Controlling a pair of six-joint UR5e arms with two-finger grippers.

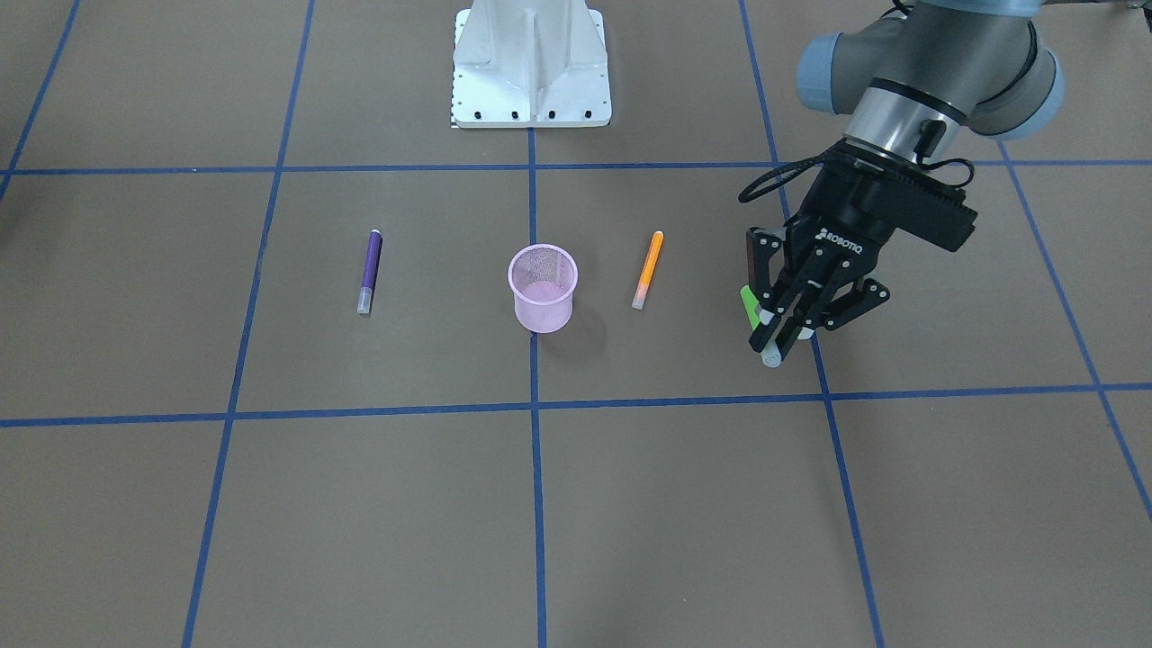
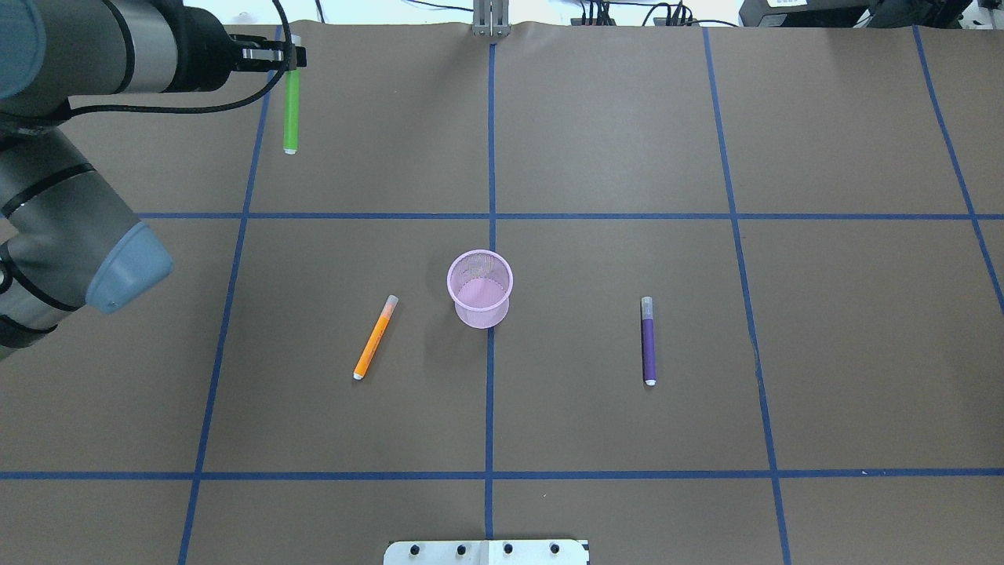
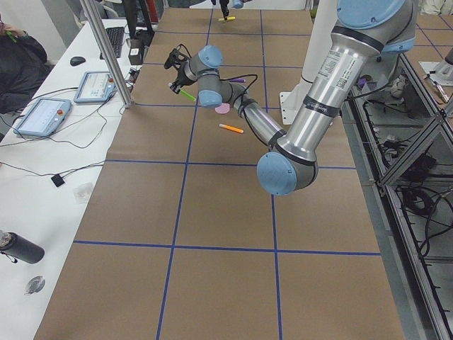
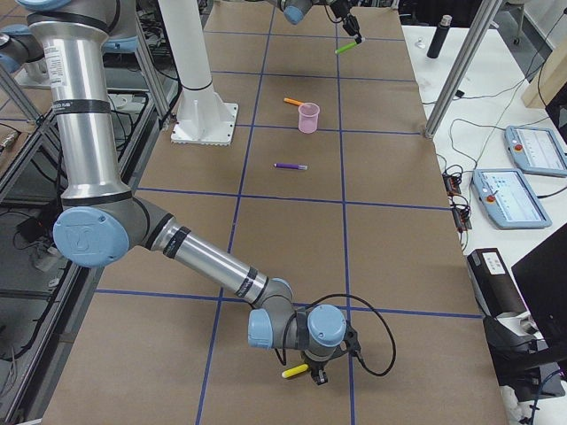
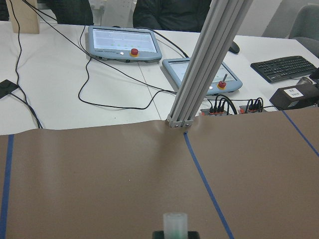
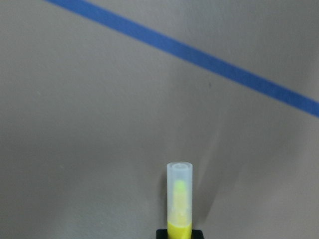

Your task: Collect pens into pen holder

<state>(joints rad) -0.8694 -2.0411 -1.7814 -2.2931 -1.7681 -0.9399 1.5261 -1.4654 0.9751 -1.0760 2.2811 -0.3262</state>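
Observation:
The pink mesh pen holder (image 1: 543, 288) (image 2: 480, 289) stands upright mid-table. An orange pen (image 1: 647, 270) (image 2: 376, 337) lies flat on one side of it and a purple pen (image 1: 369, 270) (image 2: 649, 341) on the other. My left gripper (image 1: 776, 340) (image 2: 292, 56) is shut on a green pen (image 1: 749, 306) (image 2: 291, 110), held above the table's far part, well away from the holder. Its whitish cap (image 5: 175, 221) shows in the left wrist view. Near the table's right end, my right gripper (image 4: 312, 372) is shut on a yellow pen (image 6: 179, 199) (image 4: 295, 372), just above the paper.
The white robot base (image 1: 531, 63) stands at the near edge. An aluminium post (image 5: 199, 74), teach pendants (image 5: 124, 44) and cables sit on the white desk past the far edge. A person (image 3: 18, 57) sits there. A dark bottle (image 3: 21, 248) stands on that desk.

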